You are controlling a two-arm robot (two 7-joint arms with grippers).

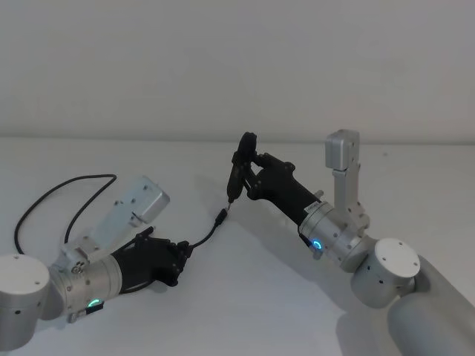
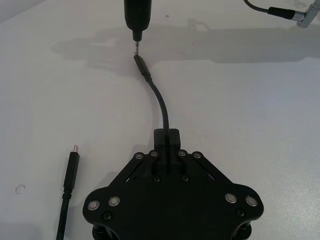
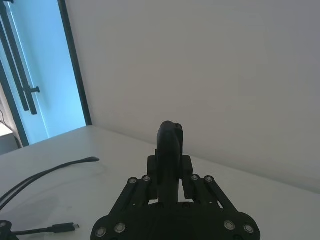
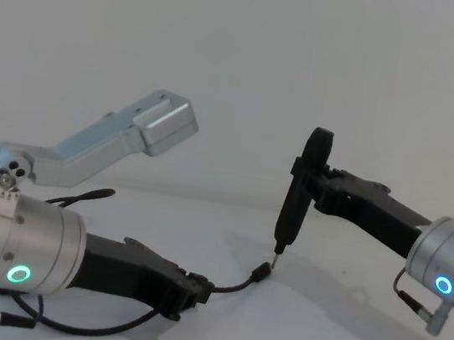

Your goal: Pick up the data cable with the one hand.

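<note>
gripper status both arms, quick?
Left gripper: closed on the data cable, near its plug end, low over the table.
Right gripper: closed on the slim black tool, tip down by the cable's plug.

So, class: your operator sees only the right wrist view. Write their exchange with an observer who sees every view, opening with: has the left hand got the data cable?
Operator: Has the left hand got the data cable?
Observer: Yes. The left hand is shut on the data cable, a short way behind its plug.
Operator: Where does my tool's tip point?
Observer: The tool in the right hand points its tip down at that plug, very close to it.
</note>
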